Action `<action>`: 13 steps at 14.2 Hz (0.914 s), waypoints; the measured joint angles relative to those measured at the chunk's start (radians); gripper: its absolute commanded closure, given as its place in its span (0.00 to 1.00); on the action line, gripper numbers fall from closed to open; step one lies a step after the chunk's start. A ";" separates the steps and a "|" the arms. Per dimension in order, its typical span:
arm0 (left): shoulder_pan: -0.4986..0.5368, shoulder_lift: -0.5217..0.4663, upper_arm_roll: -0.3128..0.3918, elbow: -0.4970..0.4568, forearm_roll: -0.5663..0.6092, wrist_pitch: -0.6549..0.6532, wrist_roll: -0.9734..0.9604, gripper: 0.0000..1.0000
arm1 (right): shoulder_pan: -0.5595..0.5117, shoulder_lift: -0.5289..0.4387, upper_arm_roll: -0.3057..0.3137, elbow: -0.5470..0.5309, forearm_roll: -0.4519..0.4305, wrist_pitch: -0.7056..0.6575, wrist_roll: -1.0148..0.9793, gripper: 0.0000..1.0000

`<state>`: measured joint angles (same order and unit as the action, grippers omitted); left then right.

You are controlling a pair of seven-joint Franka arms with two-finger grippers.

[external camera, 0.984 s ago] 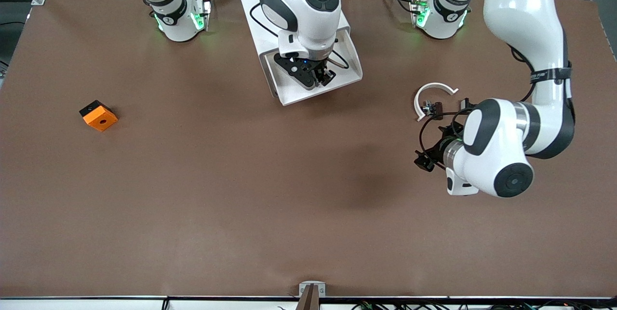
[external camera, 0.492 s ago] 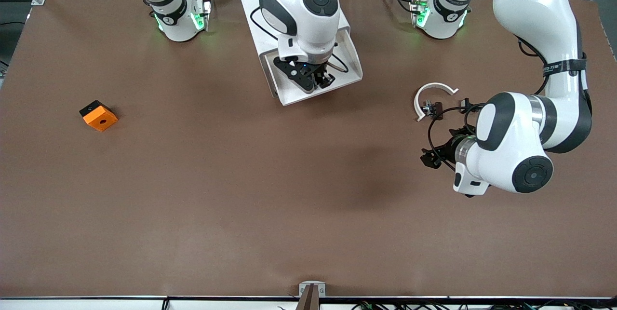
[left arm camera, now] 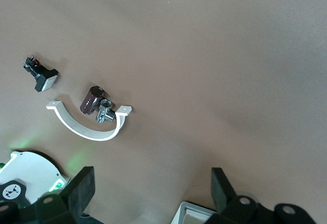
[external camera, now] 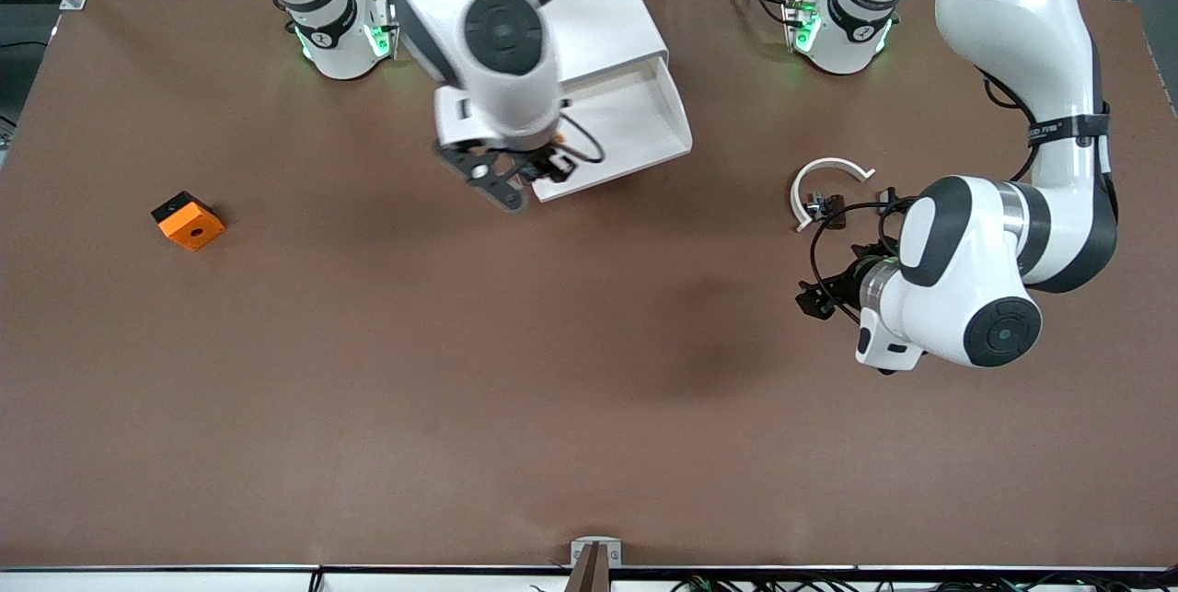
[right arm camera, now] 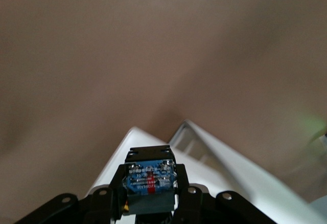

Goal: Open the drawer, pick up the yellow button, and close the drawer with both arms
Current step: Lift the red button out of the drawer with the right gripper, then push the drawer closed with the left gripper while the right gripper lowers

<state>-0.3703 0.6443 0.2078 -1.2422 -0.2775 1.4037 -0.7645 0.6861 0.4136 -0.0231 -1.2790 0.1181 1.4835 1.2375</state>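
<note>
The small push-button with a dark blue body (right arm camera: 149,183) sits clamped between the 2 black fingers of the right gripper (external camera: 515,176), which hangs over the front corner of the open cream-white top drawer (external camera: 635,127) of the tall white boxy cabinet (external camera: 603,17). Only the right wrist view shows the button clearly, its blue face with a red mark turned to the camera; its cap is mostly hidden there. In the front view the right arm's white wrist covers much of the cabinet top and the button is hard to make out.

The left gripper (external camera: 814,300) waits with its fingers (left arm camera: 82,189) spread wide and empty, above bare brown table (external camera: 460,389) toward the left arm's end. The left wrist view shows what lies close by: a white curved plastic clip (left arm camera: 89,124), a dark brown cylinder (left arm camera: 92,99) touching a small metal fitting (left arm camera: 106,112), and a small black-and-white part (left arm camera: 42,75) apart from them. An orange square block with a hole (external camera: 189,221) lies well apart, toward the right arm's end, seen only from the front.
</note>
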 measured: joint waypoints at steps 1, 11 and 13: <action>-0.001 -0.001 -0.006 0.000 0.000 0.002 0.003 0.00 | -0.052 -0.018 -0.003 0.010 0.000 -0.041 -0.121 0.76; -0.008 -0.064 -0.083 -0.021 0.000 0.045 0.176 0.00 | -0.448 -0.100 -0.010 -0.168 -0.151 0.000 -0.988 0.75; -0.015 -0.126 -0.109 -0.098 0.000 0.118 0.187 0.00 | -0.501 -0.126 -0.010 -0.280 -0.156 0.113 -1.053 0.75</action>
<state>-0.3858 0.5182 0.0984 -1.3401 -0.2774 1.5215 -0.5774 0.1847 0.2879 -0.0331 -1.5593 -0.0378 1.5969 0.1840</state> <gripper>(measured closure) 0.000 0.590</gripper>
